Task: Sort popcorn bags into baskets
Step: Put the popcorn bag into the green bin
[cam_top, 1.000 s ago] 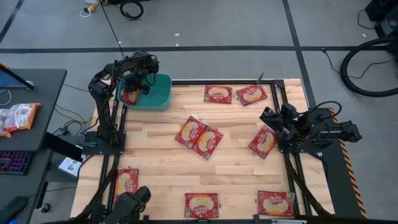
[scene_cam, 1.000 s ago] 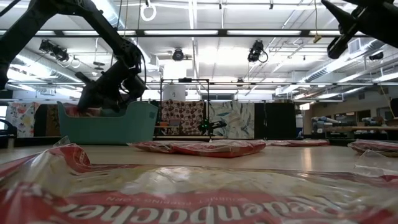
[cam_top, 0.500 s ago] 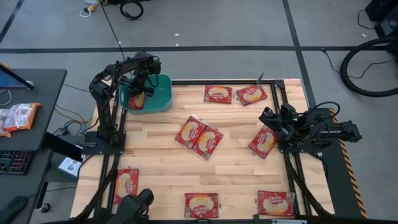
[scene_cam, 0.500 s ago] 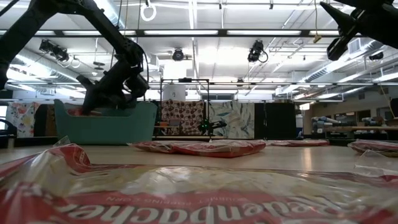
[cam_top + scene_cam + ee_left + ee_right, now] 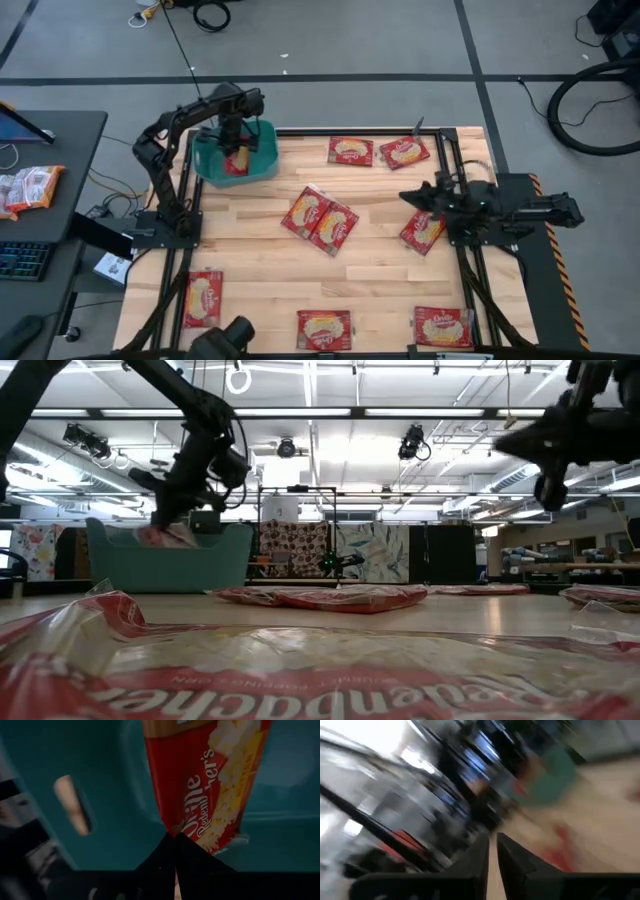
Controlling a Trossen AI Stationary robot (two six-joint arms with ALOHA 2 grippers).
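Note:
My left gripper (image 5: 238,138) hangs over the teal basket (image 5: 266,166) at the table's far left corner, shut on a red popcorn bag (image 5: 236,161). My right gripper (image 5: 403,196) hovers shut above the table's right side, beside a bag (image 5: 422,230) lying flat. Other red bags lie flat on the wood: two at the far edge (image 5: 350,151) (image 5: 404,152), an overlapping pair in the middle (image 5: 320,218), and three along the near edge (image 5: 203,297) (image 5: 324,327) (image 5: 443,327). My left gripper pinches the popcorn bag by one short end (image 5: 189,827) between its two fingers, coming from above and pointing down. The bag hangs below the fingers inside the basket's walls (image 5: 100,780). Whether its lower end rests on the basket floor cannot be told.
A grey desk to the left of the table holds white-and-orange packets (image 5: 30,187) and a keyboard. In the low view a bag (image 5: 300,680) lies right before the camera. Bare wood lies between the middle pair and the near row.
My left gripper has carried the hanging bag from the basket's left part toward its right and risen a little. My right arm has swung toward the table's left, its gripper turning to point that way above the bag on the right.

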